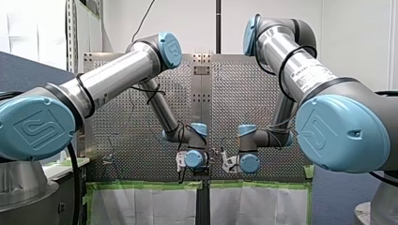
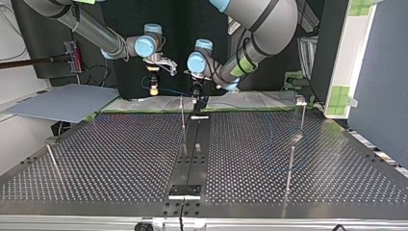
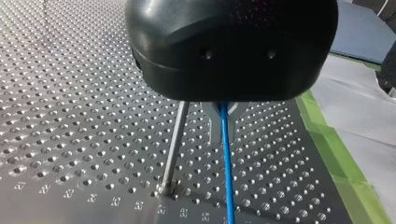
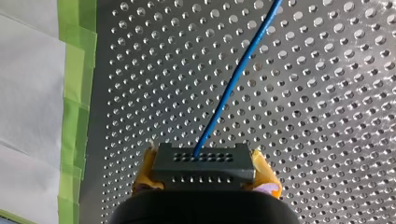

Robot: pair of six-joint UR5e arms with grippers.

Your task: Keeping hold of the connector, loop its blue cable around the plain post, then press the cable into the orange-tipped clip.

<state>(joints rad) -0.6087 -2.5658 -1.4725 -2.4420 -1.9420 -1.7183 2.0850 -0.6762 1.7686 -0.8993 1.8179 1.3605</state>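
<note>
In the right wrist view my right gripper (image 4: 204, 173) is shut on a dark grey connector (image 4: 203, 161), held between its yellow pads (image 4: 265, 179). The blue cable (image 4: 233, 79) leaves the connector and runs ahead over the perforated table. In the left wrist view the same blue cable (image 3: 226, 158) comes out from under my black left gripper (image 3: 221, 116), whose fingers close on it. A plain metal post (image 3: 173, 144) stands just beside the cable. In the top view my right gripper (image 2: 154, 86) hangs at the far edge, left of my left gripper (image 2: 198, 102) and the post (image 2: 182, 113).
More thin posts stand on the perforated table (image 2: 120, 154): one at the top view's right front (image 2: 290, 168), one behind it with a small cap (image 2: 301, 108), one at the left (image 2: 53, 161). Green tape (image 4: 74, 74) and white sheeting edge the plate.
</note>
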